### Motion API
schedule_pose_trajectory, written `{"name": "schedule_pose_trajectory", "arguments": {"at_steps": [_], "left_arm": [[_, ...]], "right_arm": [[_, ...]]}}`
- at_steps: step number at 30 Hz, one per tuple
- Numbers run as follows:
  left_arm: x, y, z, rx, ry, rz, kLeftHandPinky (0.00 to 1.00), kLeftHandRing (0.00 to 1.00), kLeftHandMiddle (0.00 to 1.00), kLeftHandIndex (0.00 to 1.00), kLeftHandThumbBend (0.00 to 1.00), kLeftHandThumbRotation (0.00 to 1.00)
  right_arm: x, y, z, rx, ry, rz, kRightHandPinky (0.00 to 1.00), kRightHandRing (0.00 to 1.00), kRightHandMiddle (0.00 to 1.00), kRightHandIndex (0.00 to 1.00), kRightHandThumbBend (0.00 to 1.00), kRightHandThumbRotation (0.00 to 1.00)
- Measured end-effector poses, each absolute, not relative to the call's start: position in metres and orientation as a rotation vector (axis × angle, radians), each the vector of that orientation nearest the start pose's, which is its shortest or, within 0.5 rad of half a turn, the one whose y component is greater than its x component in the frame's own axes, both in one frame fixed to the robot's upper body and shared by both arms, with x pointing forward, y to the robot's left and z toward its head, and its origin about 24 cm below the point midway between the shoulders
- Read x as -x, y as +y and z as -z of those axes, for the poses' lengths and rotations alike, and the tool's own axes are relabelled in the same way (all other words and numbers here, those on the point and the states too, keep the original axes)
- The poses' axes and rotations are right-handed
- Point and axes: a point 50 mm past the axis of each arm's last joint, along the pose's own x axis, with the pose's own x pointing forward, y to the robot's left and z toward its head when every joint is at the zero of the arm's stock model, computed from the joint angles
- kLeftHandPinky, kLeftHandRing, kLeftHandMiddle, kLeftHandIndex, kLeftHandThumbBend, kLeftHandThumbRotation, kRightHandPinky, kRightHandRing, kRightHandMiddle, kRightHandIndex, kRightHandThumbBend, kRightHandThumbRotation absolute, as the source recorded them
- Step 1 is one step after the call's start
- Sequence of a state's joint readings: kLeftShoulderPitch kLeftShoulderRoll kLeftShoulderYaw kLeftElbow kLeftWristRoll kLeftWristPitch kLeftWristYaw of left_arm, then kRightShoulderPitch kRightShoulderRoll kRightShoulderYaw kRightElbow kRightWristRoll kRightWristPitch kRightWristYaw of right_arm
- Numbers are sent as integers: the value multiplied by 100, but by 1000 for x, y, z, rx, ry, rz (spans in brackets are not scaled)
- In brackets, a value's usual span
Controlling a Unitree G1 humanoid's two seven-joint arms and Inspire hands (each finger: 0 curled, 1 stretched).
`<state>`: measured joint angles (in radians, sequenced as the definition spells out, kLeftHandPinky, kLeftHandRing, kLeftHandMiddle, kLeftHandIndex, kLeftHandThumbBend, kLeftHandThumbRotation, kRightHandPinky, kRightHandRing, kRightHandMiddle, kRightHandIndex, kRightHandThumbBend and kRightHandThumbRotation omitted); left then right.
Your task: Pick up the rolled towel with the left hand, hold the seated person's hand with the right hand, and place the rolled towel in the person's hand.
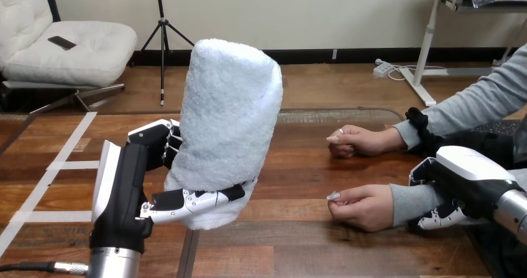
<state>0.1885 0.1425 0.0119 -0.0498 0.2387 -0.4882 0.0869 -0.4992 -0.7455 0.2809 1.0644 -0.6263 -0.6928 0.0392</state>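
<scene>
My left hand (133,178) holds the white rolled towel (230,122) upright above the wooden table (311,247), left of centre. Its thumb (192,202) lies across the roll's lower front and its fingers (166,142) curl round the back. At the right, the person's two hands rest on the table in loose fists, the far one (360,140) and the near one (363,206). My right hand (469,169) sits on the near hand's grey-sleeved wrist (410,200). Fingers show above and below the sleeve, curled round it.
White tape lines (68,150) mark the table's left part. The person's far forearm (472,107) crosses the right edge of the table. Bare wood lies between the towel and the person's fists.
</scene>
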Motion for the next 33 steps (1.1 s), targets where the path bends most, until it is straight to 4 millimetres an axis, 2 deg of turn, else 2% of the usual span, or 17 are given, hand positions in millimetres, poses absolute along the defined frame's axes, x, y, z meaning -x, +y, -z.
{"name": "schedule_pose_trajectory", "arguments": {"at_steps": [12, 33], "left_arm": [[-208, 176, -59, -365, -364, -21, 28, 32, 36, 39, 65, 0], [-208, 176, -59, -365, -365, -21, 28, 32, 36, 39, 65, 0]], "right_arm": [[-295, -297, -36, 1283, 129, -475, 29, 33, 39, 40, 46, 0], [-297, -295, -40, 1265, 106, -475, 26, 30, 36, 36, 44, 1]]}}
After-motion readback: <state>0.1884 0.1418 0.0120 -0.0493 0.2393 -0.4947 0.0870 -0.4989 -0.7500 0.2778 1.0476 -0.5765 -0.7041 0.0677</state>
